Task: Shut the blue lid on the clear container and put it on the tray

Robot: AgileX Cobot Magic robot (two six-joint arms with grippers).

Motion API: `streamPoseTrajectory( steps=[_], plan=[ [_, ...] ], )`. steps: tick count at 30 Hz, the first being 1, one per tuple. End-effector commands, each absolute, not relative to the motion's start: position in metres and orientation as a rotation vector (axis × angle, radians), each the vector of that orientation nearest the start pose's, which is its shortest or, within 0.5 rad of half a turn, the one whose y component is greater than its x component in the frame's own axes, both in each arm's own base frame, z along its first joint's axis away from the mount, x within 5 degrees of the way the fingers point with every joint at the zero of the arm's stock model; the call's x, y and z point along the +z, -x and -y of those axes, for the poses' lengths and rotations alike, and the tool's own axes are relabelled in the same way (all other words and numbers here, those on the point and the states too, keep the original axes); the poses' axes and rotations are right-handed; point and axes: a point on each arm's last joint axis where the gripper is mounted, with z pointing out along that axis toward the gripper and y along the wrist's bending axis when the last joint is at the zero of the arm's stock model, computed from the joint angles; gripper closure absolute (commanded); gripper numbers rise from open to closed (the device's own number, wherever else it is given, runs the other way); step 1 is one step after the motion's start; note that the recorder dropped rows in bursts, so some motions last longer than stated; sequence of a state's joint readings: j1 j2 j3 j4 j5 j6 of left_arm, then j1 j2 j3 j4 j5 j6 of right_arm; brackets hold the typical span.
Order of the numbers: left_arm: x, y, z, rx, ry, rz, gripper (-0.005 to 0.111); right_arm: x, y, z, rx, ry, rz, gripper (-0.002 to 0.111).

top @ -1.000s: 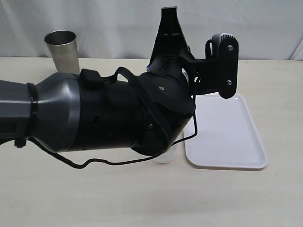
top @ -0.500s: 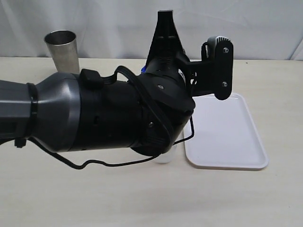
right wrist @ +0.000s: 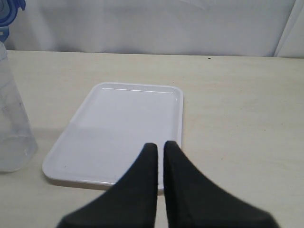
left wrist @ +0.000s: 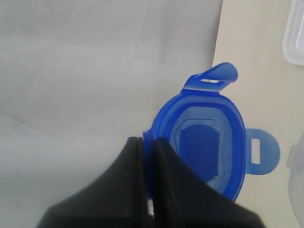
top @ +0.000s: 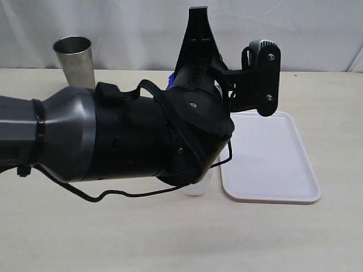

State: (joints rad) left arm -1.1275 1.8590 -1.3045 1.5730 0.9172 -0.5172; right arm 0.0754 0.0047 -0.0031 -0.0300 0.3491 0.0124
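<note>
My left gripper (left wrist: 147, 142) is shut on the rim of the blue lid (left wrist: 205, 146), whose underside faces the wrist camera with its flaps spread out. In the exterior view the big left arm (top: 130, 136) hides most of the scene. Only a sliver of the blue lid (top: 171, 80) and the base of the clear container (top: 199, 187) show past it. The clear container (right wrist: 10, 124) stands upright just beside the white tray (right wrist: 124, 124), with the lid (right wrist: 9, 10) hanging above its mouth. My right gripper (right wrist: 160, 145) is shut and empty, short of the tray's near edge.
A steel cup (top: 74, 59) stands at the back left of the table. The tray (top: 273, 160) lies right of the container with nothing on it. A white curtain closes off the back.
The left wrist has turned slightly, carrying the lid a touch to the left. The container, the tray and the right gripper have not moved.
</note>
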Motion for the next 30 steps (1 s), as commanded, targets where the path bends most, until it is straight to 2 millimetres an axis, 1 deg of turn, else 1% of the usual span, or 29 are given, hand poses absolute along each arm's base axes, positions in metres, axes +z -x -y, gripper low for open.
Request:
streamPoseTrajectory(
  steps=[1,7,12,17,30],
  plan=[
    [0.268,-0.236,0.33,0.888,-1.371,-1.341,0.107,0.182,-0.053,-0.003,0.03,0.071,-1.829,0.104],
    [0.267,-0.234,0.33,0.872,-1.355,-1.359,0.107,0.182,-0.053,-0.003,0.03,0.071,-1.829,0.104],
    [0.268,-0.223,0.332,0.861,-1.374,-1.333,0.107,0.182,-0.053,-0.003,0.03,0.071,-1.829,0.104],
    [0.265,-0.222,0.329,0.858,-1.371,-1.377,0.107,0.182,-0.053,-0.003,0.03,0.071,-1.829,0.104],
    [0.265,-0.222,0.329,0.846,-1.371,-1.383,0.107,0.182,-0.053,-0.003,0.03,0.071,-1.829,0.104]
  ],
)
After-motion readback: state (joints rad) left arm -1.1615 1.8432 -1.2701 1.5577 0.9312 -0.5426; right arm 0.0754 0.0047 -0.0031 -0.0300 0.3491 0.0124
